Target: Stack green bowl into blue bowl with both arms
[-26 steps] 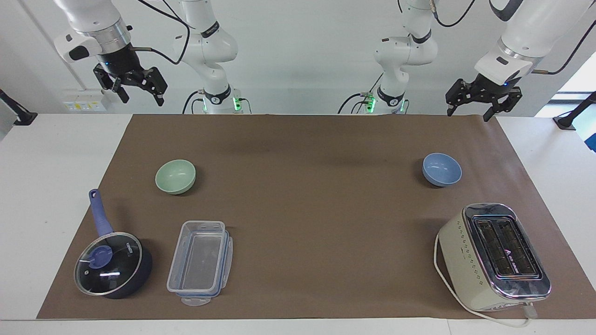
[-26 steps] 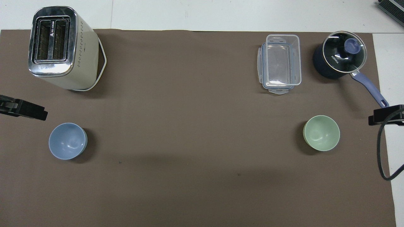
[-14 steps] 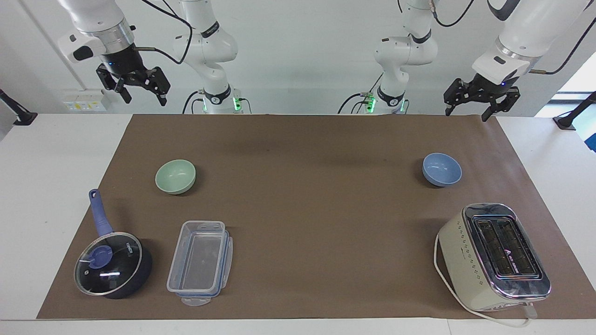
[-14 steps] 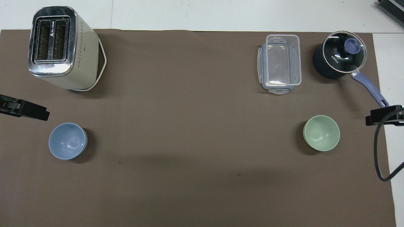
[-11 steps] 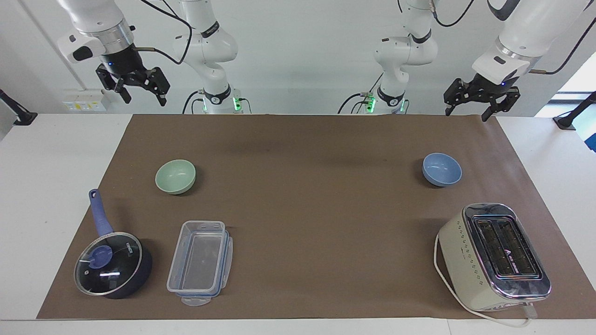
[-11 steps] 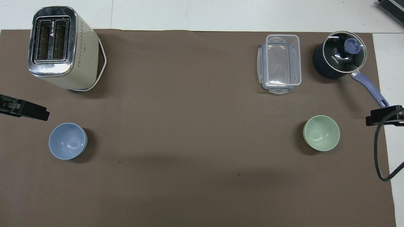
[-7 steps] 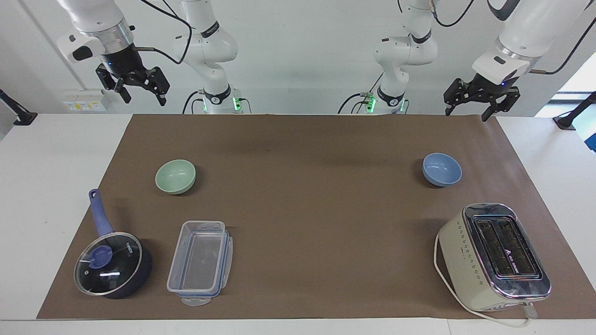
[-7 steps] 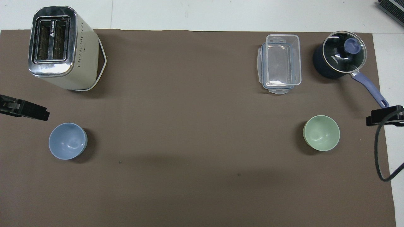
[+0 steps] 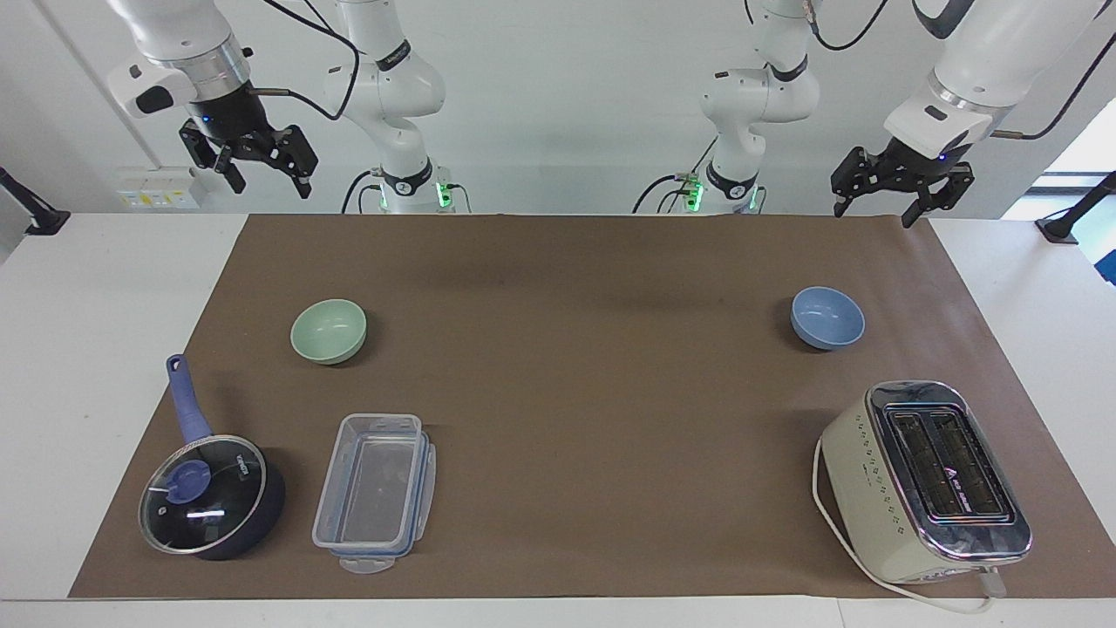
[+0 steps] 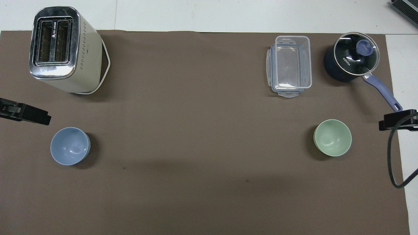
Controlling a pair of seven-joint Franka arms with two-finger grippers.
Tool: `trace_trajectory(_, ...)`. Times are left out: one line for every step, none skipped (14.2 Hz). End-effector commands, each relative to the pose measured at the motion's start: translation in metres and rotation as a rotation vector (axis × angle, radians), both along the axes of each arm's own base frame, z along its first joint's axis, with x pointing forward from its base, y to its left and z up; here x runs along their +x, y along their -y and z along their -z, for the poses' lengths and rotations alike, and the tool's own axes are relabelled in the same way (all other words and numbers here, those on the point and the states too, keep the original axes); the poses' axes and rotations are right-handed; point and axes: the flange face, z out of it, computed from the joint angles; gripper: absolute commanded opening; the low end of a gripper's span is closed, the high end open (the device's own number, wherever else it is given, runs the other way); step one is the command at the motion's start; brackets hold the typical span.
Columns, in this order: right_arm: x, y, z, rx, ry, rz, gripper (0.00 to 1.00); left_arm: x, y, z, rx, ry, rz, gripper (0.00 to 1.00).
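The green bowl (image 9: 329,331) stands upright on the brown mat toward the right arm's end; it also shows in the overhead view (image 10: 332,137). The blue bowl (image 9: 827,317) stands upright toward the left arm's end, also in the overhead view (image 10: 70,146). Both bowls are empty and far apart. My right gripper (image 9: 266,179) is open and empty, raised high over the mat's edge at its own end. My left gripper (image 9: 874,212) is open and empty, raised over the mat's edge at its own end. Neither touches a bowl.
A cream toaster (image 9: 924,480) stands farther from the robots than the blue bowl. A dark blue saucepan with a glass lid (image 9: 209,493) and a clear plastic container (image 9: 375,493) lie farther out than the green bowl. A black cable (image 10: 392,163) hangs by the right gripper.
Both grippers have stayed almost still. Since a second ago nothing has visibly moved. The bowls have stayed in place.
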Motion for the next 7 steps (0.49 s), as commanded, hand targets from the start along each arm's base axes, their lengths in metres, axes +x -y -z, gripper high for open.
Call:
trace_trajectory(-0.0081, -0.0031, -0.0009, 0.001, -0.001, -0.024, 1.0, -0.0076, -0.0023, -0.0003, 0.01, -0.003, -0.009, 1.0)
trace_trajectory(-0.0082, -0.0004, -0.0009, 0.003, -0.001, -0.021, 1.0, -0.0075, -0.0023, -0.0004, 0.01, -0.001, -0.011, 1.0)
trace_trajectory(-0.0086, 0.0042, -0.0007, 0.003, -0.003, -0.013, 1.0, -0.0072, -0.0031, -0.0005, 0.01, 0.0, -0.012, 1.0)
trace_trajectory(-0.009, 0.005, -0.0005, 0.004, -0.006, -0.013, 1.0, -0.0072, -0.0039, -0.0005, 0.01, 0.0, -0.014, 1.0)
trace_trajectory(-0.0091, 0.0043, -0.0003, 0.004, -0.007, -0.015, 1.0, -0.0071, -0.0047, -0.0005, 0.009, 0.0, -0.014, 1.0)
trace_trajectory(-0.0089, 0.0035, -0.0005, 0.004, -0.006, -0.015, 1.0, -0.0071, -0.0047, -0.0005, 0.009, 0.0, -0.012, 1.0)
trace_trajectory(-0.0087, 0.0042, -0.0006, 0.003, -0.004, -0.013, 1.0, -0.0071, -0.0047, -0.0005, 0.009, 0.0, -0.012, 1.0)
